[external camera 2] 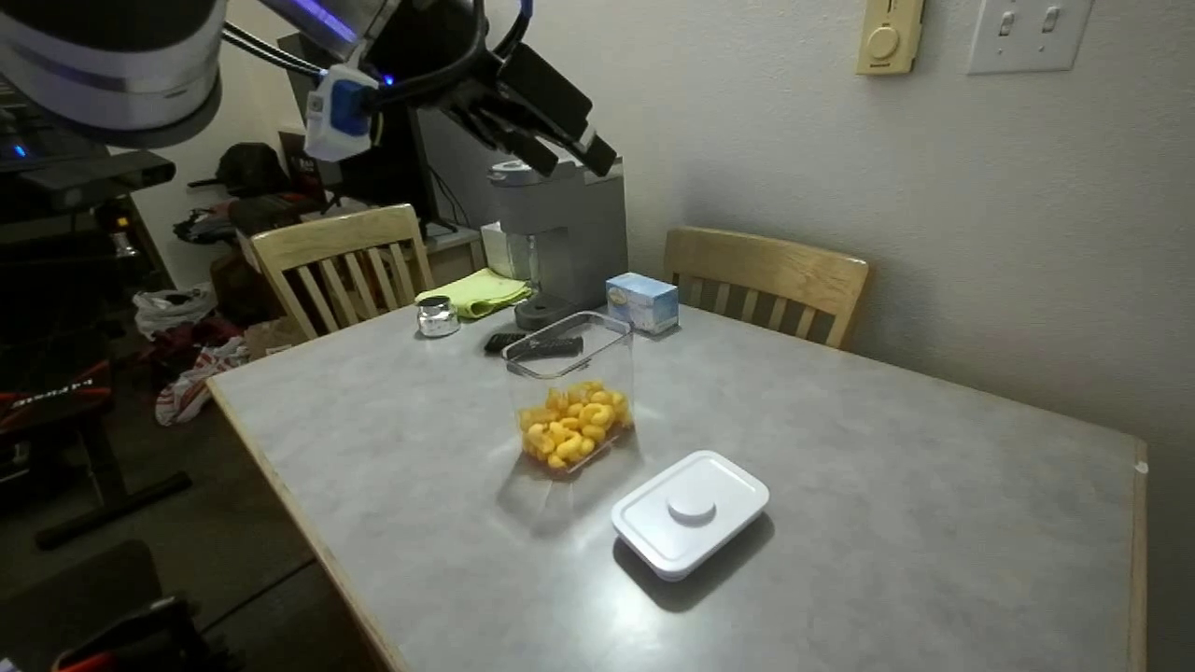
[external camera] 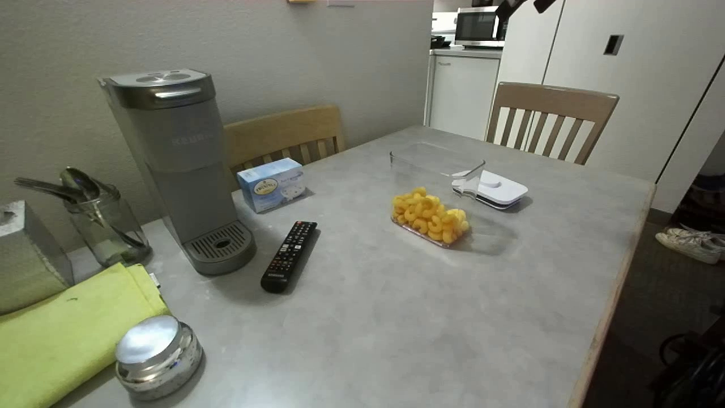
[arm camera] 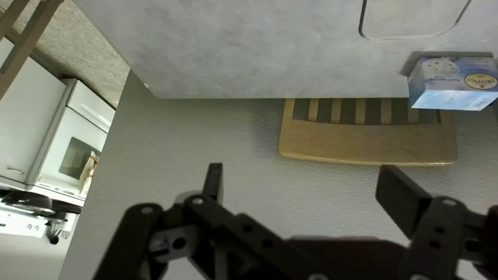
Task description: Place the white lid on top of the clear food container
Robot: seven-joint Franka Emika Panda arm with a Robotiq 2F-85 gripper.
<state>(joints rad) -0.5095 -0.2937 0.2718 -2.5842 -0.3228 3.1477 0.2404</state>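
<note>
Currently, the white lid point(external camera 2: 691, 515) lies with its knob point(external camera 2: 692, 504) uppermost on the bench point(external camera 2: 887, 541), well inside the borders and toward the edge farthest from the coffee maker point(external camera: 175, 164). Near it, on the coffee maker's side, stands the clear food container point(external camera 2: 597, 366), upright and uncovered, with yellow food pieces point(external camera 2: 571, 425) in its lower part. The hand point(arm camera: 301, 175) hangs high above the bench's level, its fingers point(arm camera: 402, 198) spread wide and holding nothing. Likely sources of failure: (a) Limited sight. The wrist view shows part of the container's rim point(arm camera: 404, 38) but no lid; a descent guided by it alone could miss the lid or strike the container. (b) Transparency. The container's sides nearly vanish against the grey bench, so a low sweep from the edge nearest the wall point(external camera 2: 980, 233) might topple it and scatter the food. (c) Poor hold. The knob is low and looks smooth; fingers closing too high would probably slip, and an off-centre grip would let the lid tilt. (d) Misfit. The long sides of lid and rim look roughly parallel; any twist during carrying could leave a corner of the lid astride that rim, and pressing down then could tip the tall, sparsely filled container.
</note>
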